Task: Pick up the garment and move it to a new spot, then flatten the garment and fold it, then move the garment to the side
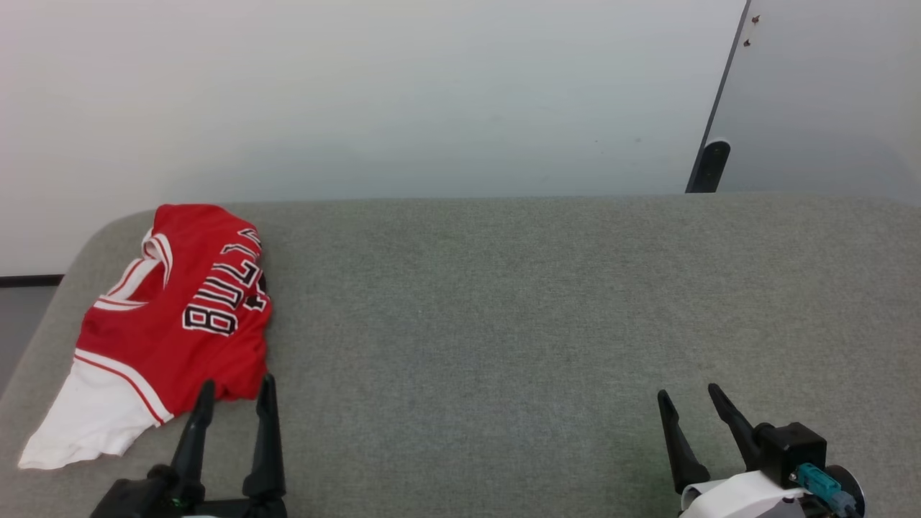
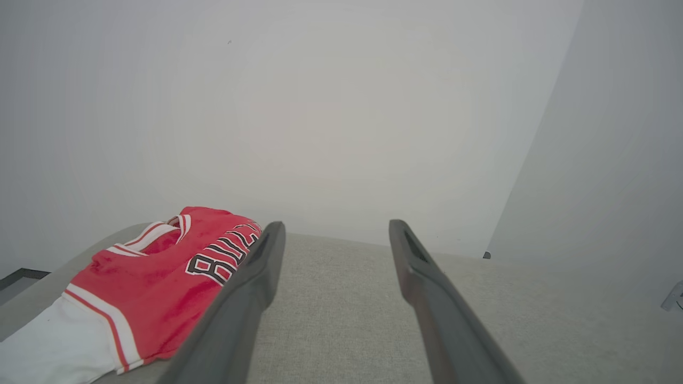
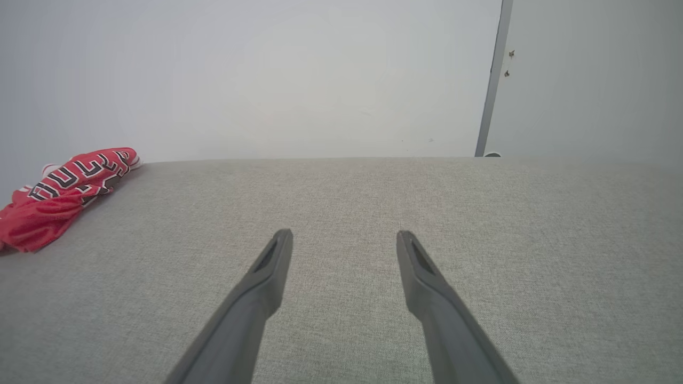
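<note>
Bare test room (lab-like), blank white wall (image 1: 432, 93), grey fabric surface (image 1: 504, 324)

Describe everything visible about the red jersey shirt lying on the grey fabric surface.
The red jersey-style T-shirt is soft cloth with a white short sleeve, red-and-white striped trim and black, white-outlined "BULLS" lettering. It lies loosely bunched and wrinkled, not spread flat, at the left end of the grey woven-fabric surface, its white sleeve trailing toward the near left edge. Only the surface clearly touches it; the open left gripper stands at its near hem, contact unclear.
</note>
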